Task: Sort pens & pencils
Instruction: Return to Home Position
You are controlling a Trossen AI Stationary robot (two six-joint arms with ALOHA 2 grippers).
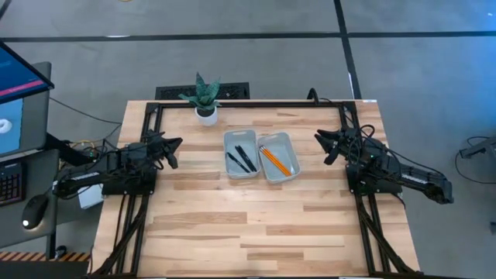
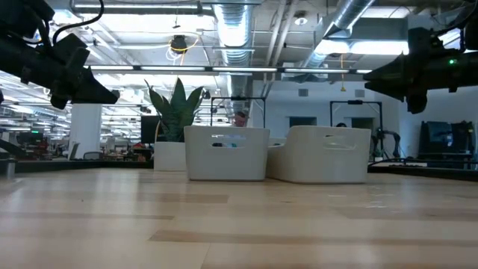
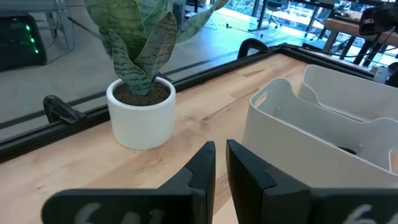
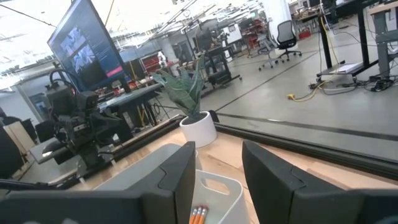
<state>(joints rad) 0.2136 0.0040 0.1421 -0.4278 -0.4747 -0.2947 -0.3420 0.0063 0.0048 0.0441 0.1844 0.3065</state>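
Observation:
Two white bins stand side by side at the middle of the wooden table. The black pens point(image 1: 242, 158) lie in the left bin point(image 1: 239, 141) and the orange pencils point(image 1: 273, 160) in the right bin point(image 1: 285, 142). The pencils' ends point(image 4: 198, 214) also show in the right wrist view. My left gripper point(image 1: 172, 147) hovers at the table's left edge, its fingers point(image 3: 221, 146) nearly together with nothing between them. At the table's right edge my right gripper point(image 1: 324, 146) hovers open and empty point(image 4: 217, 146). Both point toward the bins and stand well clear of them.
A potted plant point(image 1: 204, 99) in a white pot stands at the table's far edge, left of the bins. A black frame point(image 1: 256, 103) runs along the far edge and both sides. The table's near half point(image 1: 248, 225) is bare wood.

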